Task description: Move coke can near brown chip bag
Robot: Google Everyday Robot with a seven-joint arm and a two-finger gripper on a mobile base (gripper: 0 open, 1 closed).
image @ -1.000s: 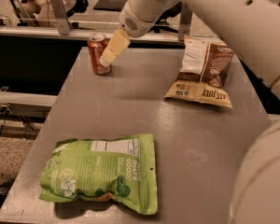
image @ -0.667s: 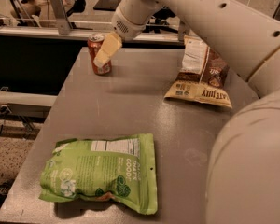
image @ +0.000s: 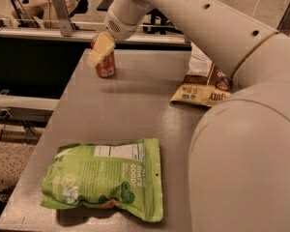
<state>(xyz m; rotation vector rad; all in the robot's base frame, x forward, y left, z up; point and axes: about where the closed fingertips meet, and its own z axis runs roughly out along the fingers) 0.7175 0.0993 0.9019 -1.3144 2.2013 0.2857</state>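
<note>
The coke can (image: 106,66), red-orange with white lettering, stands upright at the far left of the grey table (image: 130,110). My gripper (image: 100,50) is right at the can's upper part, its cream-coloured finger covering the can's top. The brown chip bag (image: 203,83), brown and white with a yellow band, lies at the far right of the table, partly hidden behind my arm. The can and the brown bag are well apart.
A large light-green bag (image: 104,178) lies flat at the near left of the table. My white arm (image: 241,129) fills the right side of the view. A dark conveyor-like rail (image: 38,33) runs behind the table's far edge. The floor drops off at the left.
My gripper has shifted left and lower against the can. My arm has swung closer to the camera and hides more of the brown chip bag. The can stays in place.
</note>
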